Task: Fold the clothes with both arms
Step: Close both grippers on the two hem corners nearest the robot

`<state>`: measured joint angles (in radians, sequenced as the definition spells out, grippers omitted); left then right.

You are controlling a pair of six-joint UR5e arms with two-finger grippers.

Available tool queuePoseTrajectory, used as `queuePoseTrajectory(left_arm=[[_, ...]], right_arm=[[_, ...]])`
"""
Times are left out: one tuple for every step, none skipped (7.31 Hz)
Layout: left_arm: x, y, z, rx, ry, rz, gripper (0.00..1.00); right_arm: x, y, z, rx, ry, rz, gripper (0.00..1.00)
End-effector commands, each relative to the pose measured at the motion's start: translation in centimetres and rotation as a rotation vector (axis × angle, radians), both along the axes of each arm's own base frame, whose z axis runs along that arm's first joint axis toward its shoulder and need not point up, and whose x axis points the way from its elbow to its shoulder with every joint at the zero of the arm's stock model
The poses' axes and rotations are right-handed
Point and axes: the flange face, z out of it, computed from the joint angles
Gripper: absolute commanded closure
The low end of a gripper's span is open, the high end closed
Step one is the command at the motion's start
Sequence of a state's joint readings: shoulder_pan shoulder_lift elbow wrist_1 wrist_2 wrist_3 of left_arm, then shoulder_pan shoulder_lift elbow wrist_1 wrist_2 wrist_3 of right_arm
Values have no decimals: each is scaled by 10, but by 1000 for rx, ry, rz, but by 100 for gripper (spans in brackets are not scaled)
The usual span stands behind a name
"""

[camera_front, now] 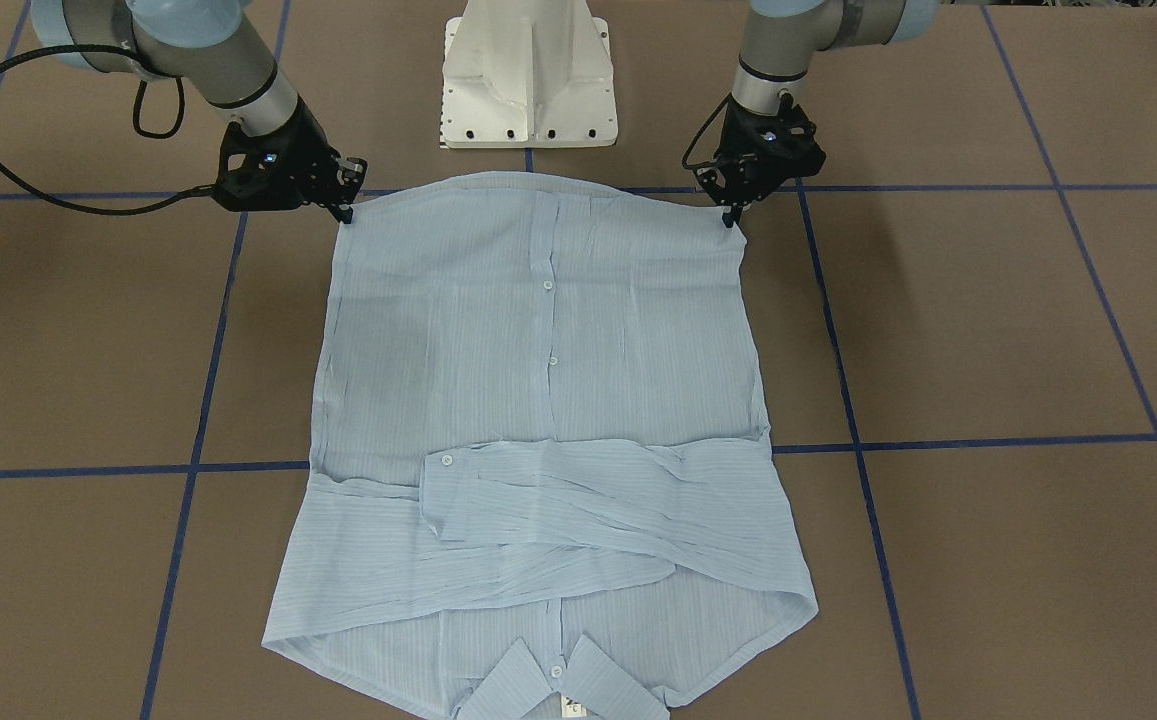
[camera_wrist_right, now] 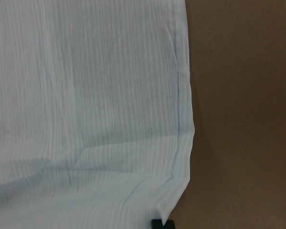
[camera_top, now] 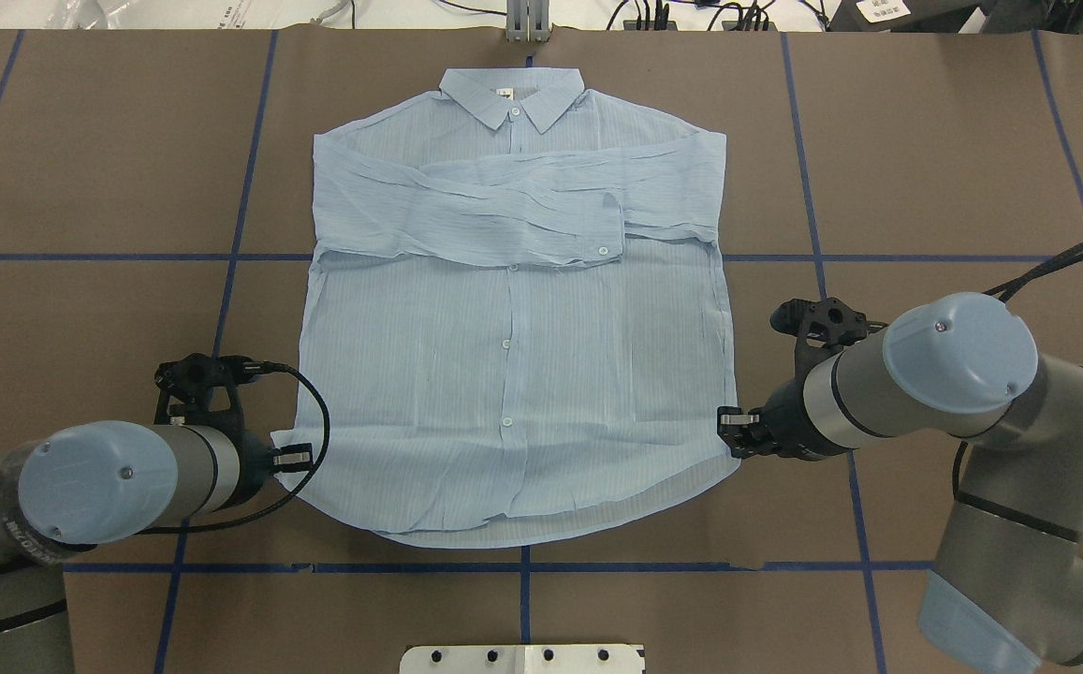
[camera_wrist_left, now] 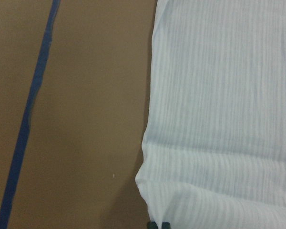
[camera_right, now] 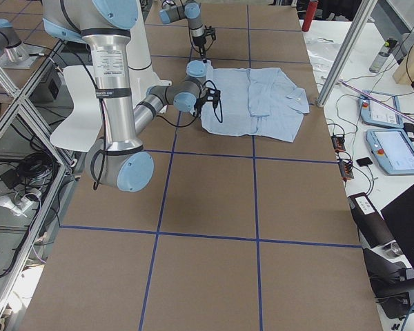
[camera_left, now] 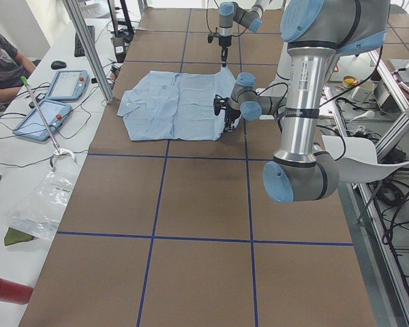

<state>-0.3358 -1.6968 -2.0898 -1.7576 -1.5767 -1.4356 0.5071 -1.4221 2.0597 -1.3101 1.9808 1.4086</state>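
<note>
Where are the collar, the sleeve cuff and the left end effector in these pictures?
collar (camera_top: 513, 101): overhead exterior view, its centre, where the two wings meet.
sleeve cuff (camera_top: 610, 223): overhead exterior view, the middle of the cuff.
left end effector (camera_top: 305, 457): overhead exterior view, between its fingertips, at the hem corner of the shirt (camera_top: 410, 374).

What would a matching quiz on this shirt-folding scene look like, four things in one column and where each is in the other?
Column one:
1 collar
2 sleeves
3 left gripper
4 right gripper

Column two:
A at the shirt hem corner, overhead view's right
B shirt's end farthest from both grippers
C at the hem corner, overhead view's left
D folded across the chest

Pairs: 1-B, 2-D, 3-C, 4-A
</note>
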Motion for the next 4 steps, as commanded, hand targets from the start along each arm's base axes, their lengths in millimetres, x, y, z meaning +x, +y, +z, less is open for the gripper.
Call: queuePoseTrajectory(left_arm=[[-1, -5, 5, 37, -21, 36, 100], [-1, -5, 5, 49, -25, 59, 100], [-2, -4, 9, 77, -42, 104, 100], [-2, -5, 11, 95, -53, 123, 100]], right_arm=[[8, -8, 2, -8, -2, 9, 100], [9, -8, 5, -10, 4, 10, 100], [9, -9, 6, -11, 6, 11, 100], [10, -9, 7, -11, 8, 14, 100]])
